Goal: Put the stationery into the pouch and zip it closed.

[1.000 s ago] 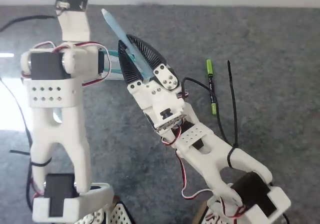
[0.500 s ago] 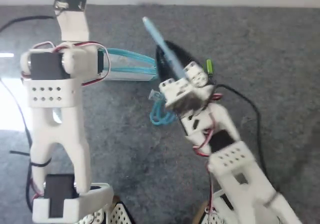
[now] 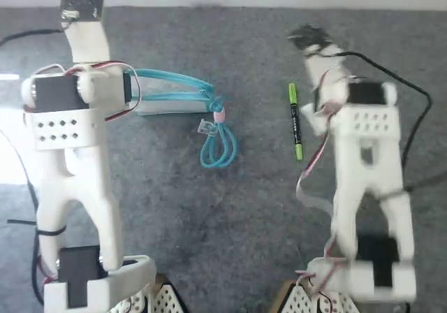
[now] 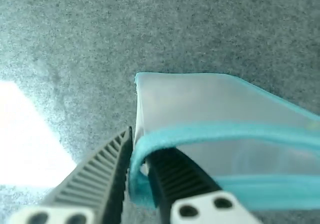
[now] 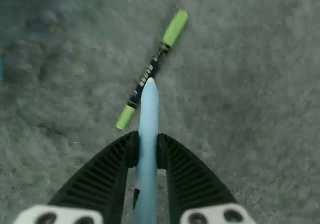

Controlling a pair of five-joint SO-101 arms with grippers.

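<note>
The right gripper (image 5: pixel 148 137) pinches a blue pen (image 5: pixel 149 99) held along its fingers — the pouch (image 3: pixel 171 95), its corner nipped by the left gripper (image 4: pixel 140 146), lies well apart, off to its left.

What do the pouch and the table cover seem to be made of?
The pouch: apparently soft translucent plastic, frosted, with turquoise trim that looks woven; it folds where the left gripper pinches it. The table cover: likely felt or short carpet, grey, matte, fuzzy.
</note>
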